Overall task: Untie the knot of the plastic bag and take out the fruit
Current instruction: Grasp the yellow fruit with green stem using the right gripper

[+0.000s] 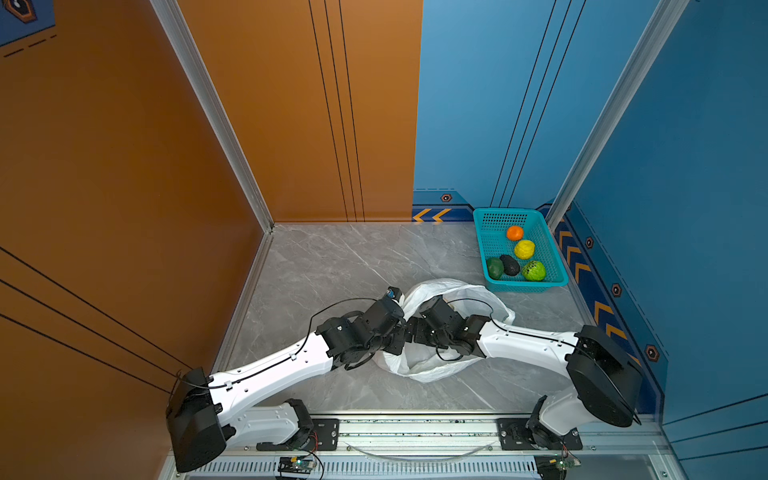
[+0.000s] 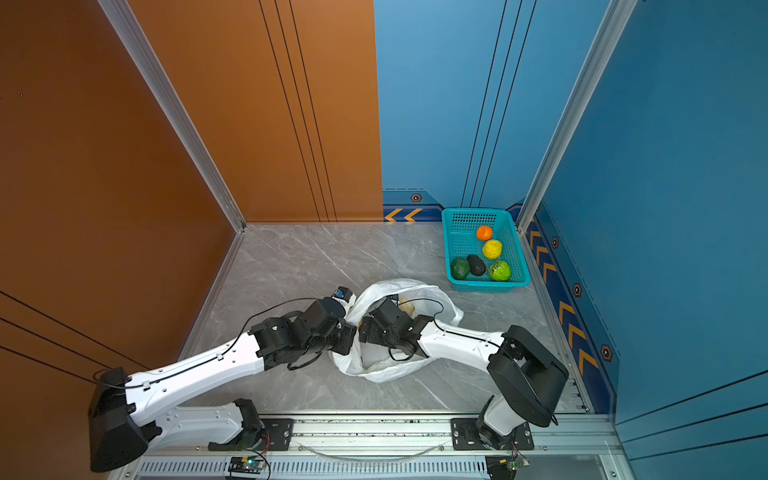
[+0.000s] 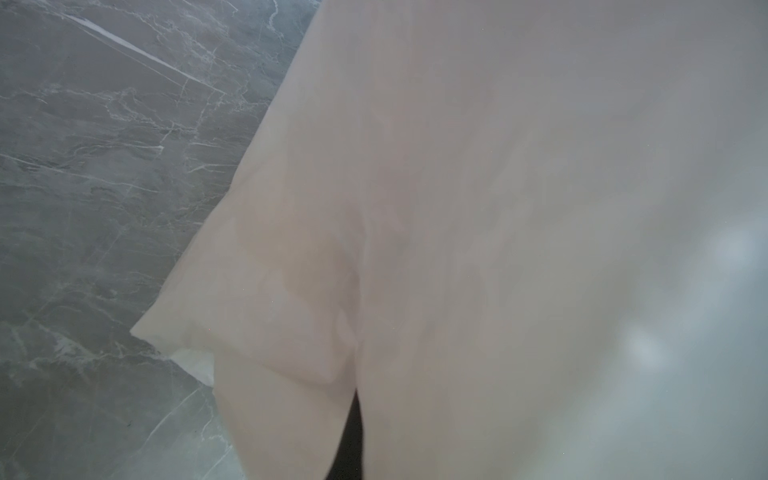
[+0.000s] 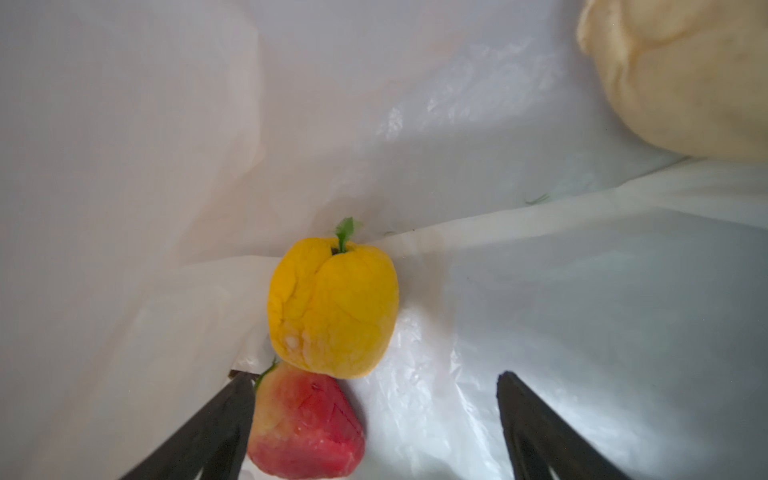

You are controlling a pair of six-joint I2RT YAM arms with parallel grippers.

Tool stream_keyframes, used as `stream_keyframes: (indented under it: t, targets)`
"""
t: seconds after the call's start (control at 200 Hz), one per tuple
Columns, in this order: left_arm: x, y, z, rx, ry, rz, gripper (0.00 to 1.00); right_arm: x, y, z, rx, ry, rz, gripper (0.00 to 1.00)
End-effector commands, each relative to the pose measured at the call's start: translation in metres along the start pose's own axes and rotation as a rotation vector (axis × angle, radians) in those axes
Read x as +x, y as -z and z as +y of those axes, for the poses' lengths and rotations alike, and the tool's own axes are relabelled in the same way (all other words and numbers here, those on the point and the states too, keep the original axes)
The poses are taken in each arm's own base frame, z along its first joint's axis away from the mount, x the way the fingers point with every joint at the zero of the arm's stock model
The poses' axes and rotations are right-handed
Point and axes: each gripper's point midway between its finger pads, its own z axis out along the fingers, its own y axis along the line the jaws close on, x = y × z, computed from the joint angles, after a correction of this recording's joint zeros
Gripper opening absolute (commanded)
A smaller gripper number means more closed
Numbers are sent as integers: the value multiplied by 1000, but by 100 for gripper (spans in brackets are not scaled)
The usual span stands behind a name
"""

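The white plastic bag (image 1: pixel 451 286) (image 2: pixel 399 286) lies open in the middle of the grey floor; no knot shows. At the bag's left rim my left gripper (image 1: pixel 394 294) (image 3: pixel 351 440) is shut on the film, which covers most of the left wrist view. My right gripper (image 1: pixel 432 309) (image 4: pixel 374 378) reaches inside the bag, open. In the right wrist view a pinkish-red fruit (image 4: pixel 305 424) lies between the jaws against one finger (image 4: pixel 220 424). A yellow fruit (image 4: pixel 332 307) touches it just beyond. Farther off in the bag sits a cream bumpy fruit (image 4: pixel 685 75) (image 2: pixel 409 308).
A teal basket (image 1: pixel 525 287) stands at the back right corner against the blue wall, holding several fruits: orange (image 1: pixel 515 233), yellow (image 1: pixel 524 249), dark green (image 1: pixel 495 268), near-black (image 1: pixel 510 264), bright green (image 1: pixel 534 271). An orange wall bounds the left side, and a metal rail runs along the front.
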Motion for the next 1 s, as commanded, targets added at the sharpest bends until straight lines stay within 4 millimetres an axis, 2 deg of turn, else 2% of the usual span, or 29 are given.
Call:
stream_keyframes:
  t: [0.0, 0.145, 0.295, 0.441, 0.521, 0.641, 0.771, 0.991]
  targets:
    - [8, -4, 0, 15, -20, 29, 0, -6, -9, 7, -50, -90, -39, 92]
    - [11, -6, -1, 26, -23, 39, 0, -9, -25, 17, -96, -150, -37, 92]
    - [13, -6, -1, 29, -26, 46, 0, -6, -41, 16, -73, -166, -20, 91]
    - [15, -5, 1, 28, -22, 45, 0, -3, -47, 4, -25, -182, -24, 75]
    - [16, -4, 3, 26, -17, 41, 0, -5, -43, -2, -9, -189, -46, 63]
    - [16, -3, 6, 21, -13, 37, 0, -6, -36, -6, 2, -185, -63, 56]
    - [15, -3, 7, 14, -12, 31, 0, -7, -27, -7, -1, -177, -65, 53]
    - [7, 0, 11, -10, -5, -2, 0, -3, 3, -8, 41, -113, -35, 52]
